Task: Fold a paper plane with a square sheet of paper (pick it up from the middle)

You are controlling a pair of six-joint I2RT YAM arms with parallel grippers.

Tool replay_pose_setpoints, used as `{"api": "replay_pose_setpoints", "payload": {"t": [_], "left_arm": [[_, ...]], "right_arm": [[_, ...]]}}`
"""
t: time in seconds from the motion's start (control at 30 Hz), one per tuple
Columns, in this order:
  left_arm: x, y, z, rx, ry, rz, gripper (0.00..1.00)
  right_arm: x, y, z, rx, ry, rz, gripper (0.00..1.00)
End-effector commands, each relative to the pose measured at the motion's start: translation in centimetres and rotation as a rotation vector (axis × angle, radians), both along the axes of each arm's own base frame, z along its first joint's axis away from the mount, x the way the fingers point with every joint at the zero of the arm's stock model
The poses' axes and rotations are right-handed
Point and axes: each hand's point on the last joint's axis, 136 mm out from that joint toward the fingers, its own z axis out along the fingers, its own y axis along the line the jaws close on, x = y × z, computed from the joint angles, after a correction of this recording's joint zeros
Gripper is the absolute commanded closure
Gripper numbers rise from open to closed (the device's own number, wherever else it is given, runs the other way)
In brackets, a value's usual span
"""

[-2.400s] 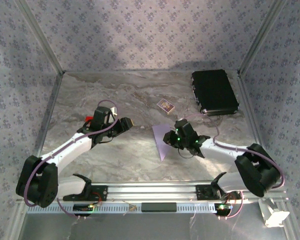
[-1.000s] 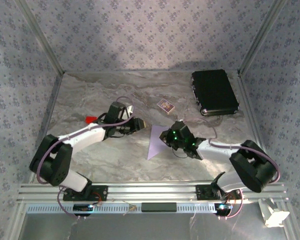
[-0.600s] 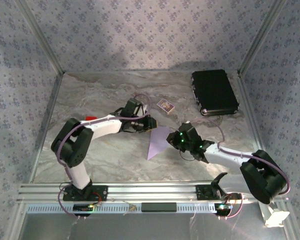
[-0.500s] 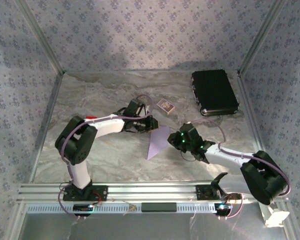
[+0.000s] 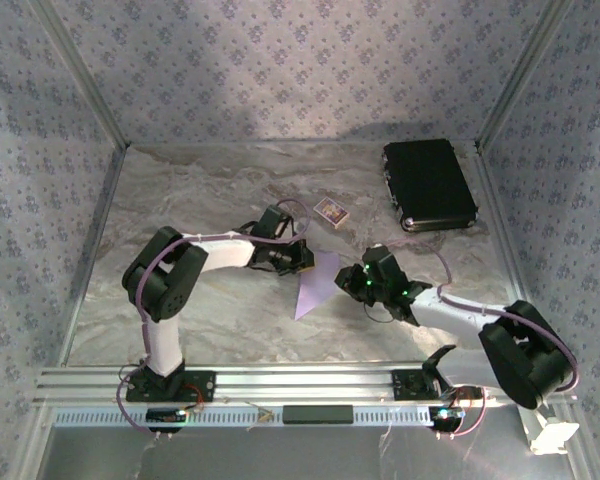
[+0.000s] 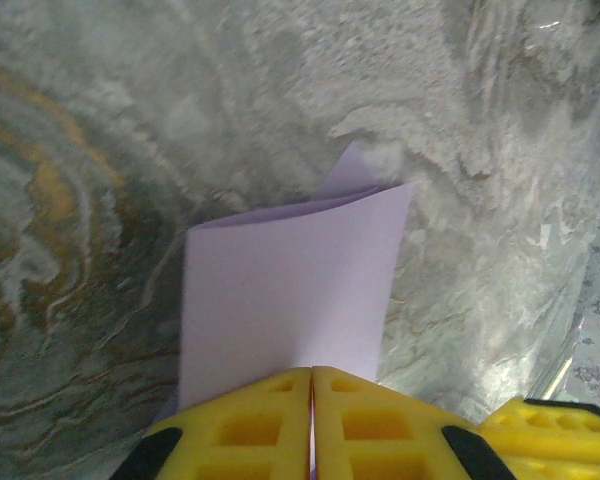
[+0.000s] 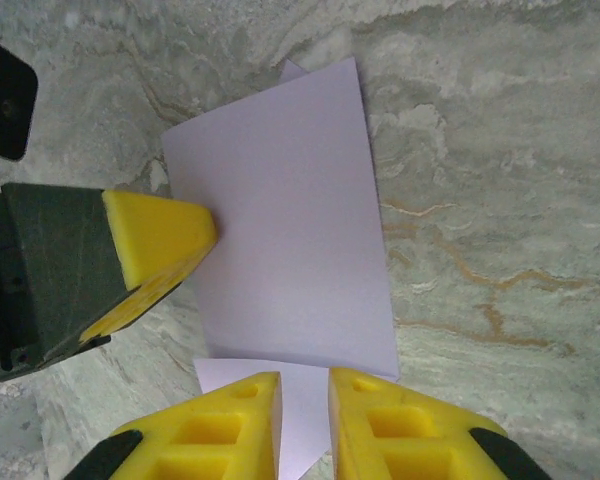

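The pale lilac sheet of paper [image 5: 316,283] lies folded into a narrow pointed shape at mid-table. My left gripper [image 5: 298,257] is at its upper left edge. In the left wrist view its yellow fingers [image 6: 250,425] are shut on the paper's [image 6: 290,290] near edge. My right gripper [image 5: 355,280] sits at the paper's right side. In the right wrist view that gripper [image 7: 302,385] stands slightly open, and a lower layer of the paper [image 7: 290,220] shows through the gap. The left gripper's yellow fingertip [image 7: 160,240] rests at the upper flap's left edge.
A black case [image 5: 430,185] lies at the back right. A small patterned card [image 5: 331,211] sits just behind the paper. Patterned walls close in the back and both sides, and an aluminium rail [image 5: 300,380] runs along the near edge.
The left arm swung right to the paper and its jaws closed on the edge. The right gripper's jaws parted a little and it drew back slightly to the right.
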Motion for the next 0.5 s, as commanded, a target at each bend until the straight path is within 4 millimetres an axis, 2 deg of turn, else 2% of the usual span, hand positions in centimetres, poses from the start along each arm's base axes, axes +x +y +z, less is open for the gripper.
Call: {"api": "replay_pose_setpoints", "payload": {"t": [0.0,0.47], "left_arm": [[-0.7,0.7,-1.8,0.022,0.026,0.009,0.93],[-1.8,2.9,-4.1,-0.015,0.076,0.045,0.95]], "right_arm": [[0.1,0.3,-0.3,0.0,0.008,0.072,0.78],[1.1,0.8,-2.4,-0.003,0.092,0.124,0.68]]}}
